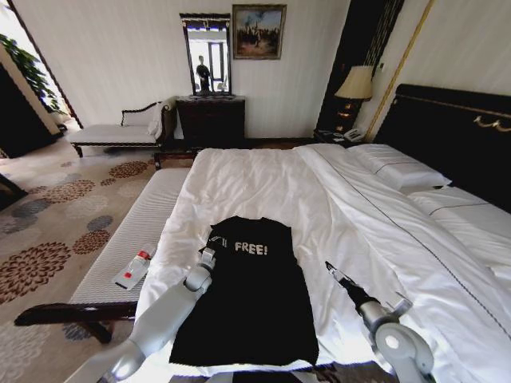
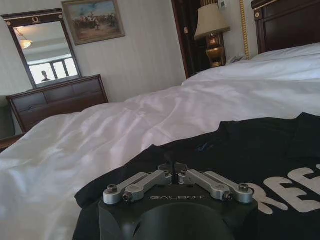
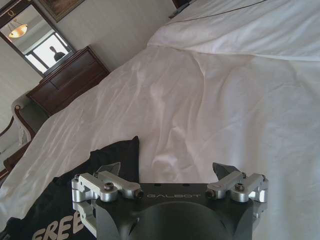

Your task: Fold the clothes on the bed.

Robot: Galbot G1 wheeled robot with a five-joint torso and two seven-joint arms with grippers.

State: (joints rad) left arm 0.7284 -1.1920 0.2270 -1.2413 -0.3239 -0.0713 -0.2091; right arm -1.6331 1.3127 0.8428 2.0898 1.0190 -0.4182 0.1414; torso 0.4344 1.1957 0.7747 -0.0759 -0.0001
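The clothes are one black T-shirt (image 1: 249, 303) with white "FREE!" lettering, lying flat on the white bed (image 1: 263, 179) near its foot, its left sleeve being folded in. My left gripper (image 1: 212, 240) is moving at the shirt's upper left corner; in the left wrist view the left gripper (image 2: 172, 168) is shut, its tips pinching a small ridge of the black T-shirt (image 2: 240, 145). My right gripper (image 1: 331, 272) hovers over bare sheet just right of the shirt. From its wrist, the right gripper (image 3: 167, 172) is open and holds nothing, with the T-shirt (image 3: 107, 155) edge beside one finger.
A striped bench (image 1: 120, 239) runs along the bed's left side with a small red-and-white item (image 1: 132, 270) on it. Pillows (image 1: 399, 169) and a dark headboard (image 1: 455, 132) lie to the right. A dresser (image 1: 211, 121), chaise (image 1: 120, 132) and lamp (image 1: 357, 84) stand by the far wall.
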